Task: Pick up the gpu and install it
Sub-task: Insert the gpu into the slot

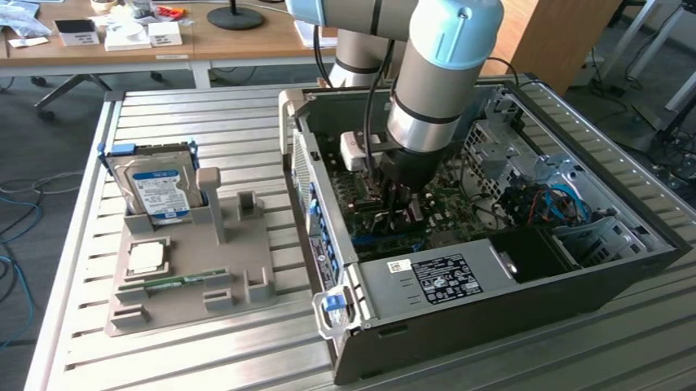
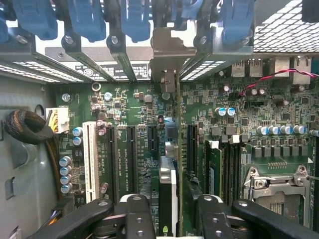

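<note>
One arm (image 1: pixel 435 81) reaches down into one open computer case (image 1: pixel 609 269) lying on its side on a slatted metal table (image 1: pixel 163 358). Its gripper (image 1: pixel 400 198) sits low over the motherboard (image 1: pixel 457 204), and the exterior view gives no clear look at what is between the fingers.

The wrist view supplies that. The gripper (image 2: pixel 167 214) has two black fingers (image 2: pixel 137 216), one on each side of the gpu (image 2: pixel 168 199), which is seen edge-on and stands upright between them; the fingers are not closed on the card. The card's silver end bracket (image 2: pixel 167 59) rises among the blue slot latches (image 2: pixel 134 20) at the case's rear wall, and the card runs down in line with the expansion slots (image 2: pixel 130 149) of the motherboard (image 2: pixel 279 109). Whether it is fully seated cannot be told. One white slot (image 2: pixel 90 157) lies beside several black ones, and one bare processor socket (image 2: pixel 279 191) is visible.

Only the exterior view takes in the grey parts holder (image 1: pixel 185 285) toward its left, well apart from the case. It carries one blue-labelled hard drive (image 1: pixel 158 191) standing upright, one square chip (image 1: pixel 146 258) and one narrow green RAM stick (image 1: pixel 179 282).
</note>
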`<move>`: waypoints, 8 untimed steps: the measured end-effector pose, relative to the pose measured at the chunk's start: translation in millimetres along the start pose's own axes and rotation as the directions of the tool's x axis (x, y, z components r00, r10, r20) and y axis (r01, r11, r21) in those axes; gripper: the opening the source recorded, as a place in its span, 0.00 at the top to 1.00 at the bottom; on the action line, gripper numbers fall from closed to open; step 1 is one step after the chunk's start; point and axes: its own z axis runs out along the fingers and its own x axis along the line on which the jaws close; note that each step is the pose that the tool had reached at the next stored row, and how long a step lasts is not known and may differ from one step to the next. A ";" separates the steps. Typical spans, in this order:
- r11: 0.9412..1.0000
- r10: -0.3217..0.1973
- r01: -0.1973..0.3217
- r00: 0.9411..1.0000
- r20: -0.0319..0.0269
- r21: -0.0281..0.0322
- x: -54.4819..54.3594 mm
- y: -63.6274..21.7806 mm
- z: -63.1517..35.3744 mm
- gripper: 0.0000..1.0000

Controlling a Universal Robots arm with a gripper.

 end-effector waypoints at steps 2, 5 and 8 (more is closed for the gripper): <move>1.000 0.000 0.000 1.000 -0.001 0.000 -0.1 0.0 -2.1 0.60; 1.000 0.000 0.000 1.000 -0.001 0.000 -0.5 0.0 -7.9 0.60; 1.000 0.000 0.000 1.000 -0.001 0.000 -0.7 0.0 -12.4 0.60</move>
